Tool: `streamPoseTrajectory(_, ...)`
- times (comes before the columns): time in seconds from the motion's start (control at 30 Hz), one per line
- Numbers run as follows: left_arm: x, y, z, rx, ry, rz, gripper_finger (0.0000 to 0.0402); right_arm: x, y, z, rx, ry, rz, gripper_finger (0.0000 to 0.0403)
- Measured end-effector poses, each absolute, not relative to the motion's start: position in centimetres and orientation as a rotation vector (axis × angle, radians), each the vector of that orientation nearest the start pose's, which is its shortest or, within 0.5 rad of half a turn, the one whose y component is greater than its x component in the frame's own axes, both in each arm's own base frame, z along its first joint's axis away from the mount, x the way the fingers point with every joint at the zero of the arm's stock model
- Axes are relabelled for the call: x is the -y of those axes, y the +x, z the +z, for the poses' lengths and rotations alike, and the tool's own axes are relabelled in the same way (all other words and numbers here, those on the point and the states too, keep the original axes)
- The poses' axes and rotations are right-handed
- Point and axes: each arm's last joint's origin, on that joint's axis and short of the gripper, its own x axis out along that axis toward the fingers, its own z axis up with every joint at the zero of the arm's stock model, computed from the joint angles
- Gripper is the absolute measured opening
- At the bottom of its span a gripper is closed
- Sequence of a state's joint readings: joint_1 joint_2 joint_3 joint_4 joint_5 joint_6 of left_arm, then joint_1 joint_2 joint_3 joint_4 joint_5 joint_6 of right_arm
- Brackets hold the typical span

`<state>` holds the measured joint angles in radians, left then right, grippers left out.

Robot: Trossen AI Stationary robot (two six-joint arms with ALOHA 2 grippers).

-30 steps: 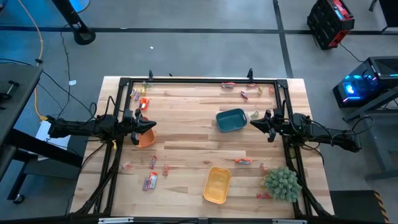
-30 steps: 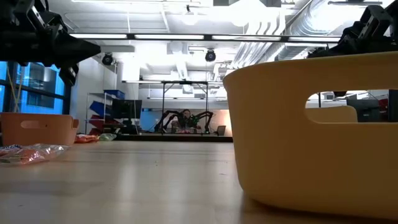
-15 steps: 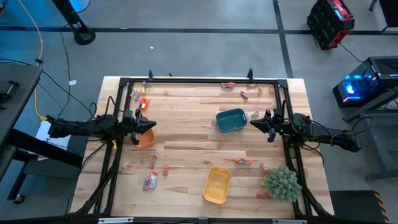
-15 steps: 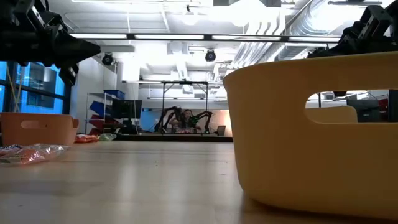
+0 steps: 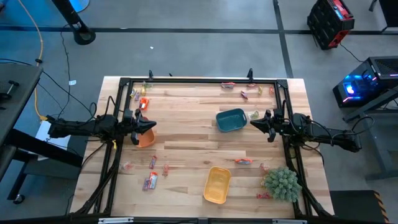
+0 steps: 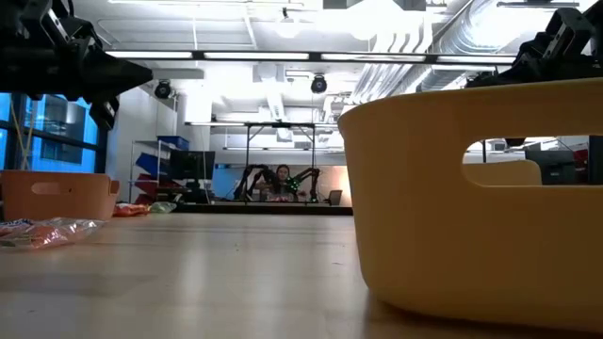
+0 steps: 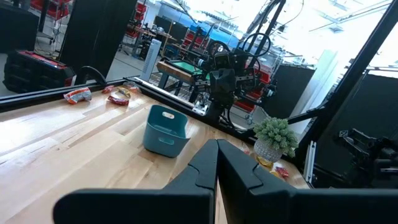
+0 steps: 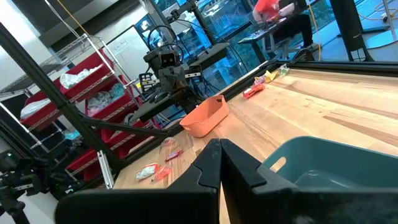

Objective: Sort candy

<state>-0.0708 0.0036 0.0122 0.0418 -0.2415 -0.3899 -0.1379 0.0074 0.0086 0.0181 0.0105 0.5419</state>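
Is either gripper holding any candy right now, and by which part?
Nothing is held. The left gripper is shut and empty above the orange bin; the right gripper is shut and empty beside the blue bin. The candy lies on the table.

I'm working in a robotics lab: grey concrete floor (image 5: 199, 53), exposed ceiling ducts (image 6: 424, 38), red shelving racks (image 8: 93, 93) with bagged parts, another arm rig (image 6: 278, 179) at the back, a person seated behind it.
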Motion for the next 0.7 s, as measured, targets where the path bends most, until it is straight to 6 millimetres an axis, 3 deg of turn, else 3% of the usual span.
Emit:
streamPoseTrajectory(0.3, 0.0, 9.6, 17.1, 0.083, -0.397, 0.159, 0.0000, 1.5, 9.6, 17.0, 0.090, 0.536, -0.166, 0.0000)
streamPoseTrajectory(0.37, 0.0, 9.6, 17.1, 0.083, -0.397, 0.159, 0.0000, 1.8, 9.5, 17.7, 0.190, 0.557, -0.252, 0.0000)
streamPoseTrajectory(0.53, 0.0, 9.6, 17.2, 0.084, -0.397, 0.159, 0.0000, 2.3, 8.7, 20.0, 0.571, 0.868, -0.343, 0.0000)
streamPoseTrajectory(0.63, 0.0, 9.6, 17.2, 0.084, -0.397, 0.159, 0.0000, 2.2, 7.9, 21.9, 0.770, 0.894, -0.224, 0.0000)
streamPoseTrajectory(0.7, 0.0, 9.6, 17.1, 0.083, -0.397, 0.159, 0.0000, 1.8, 7.4, 24.1, 0.828, 0.802, -0.064, 0.0000)
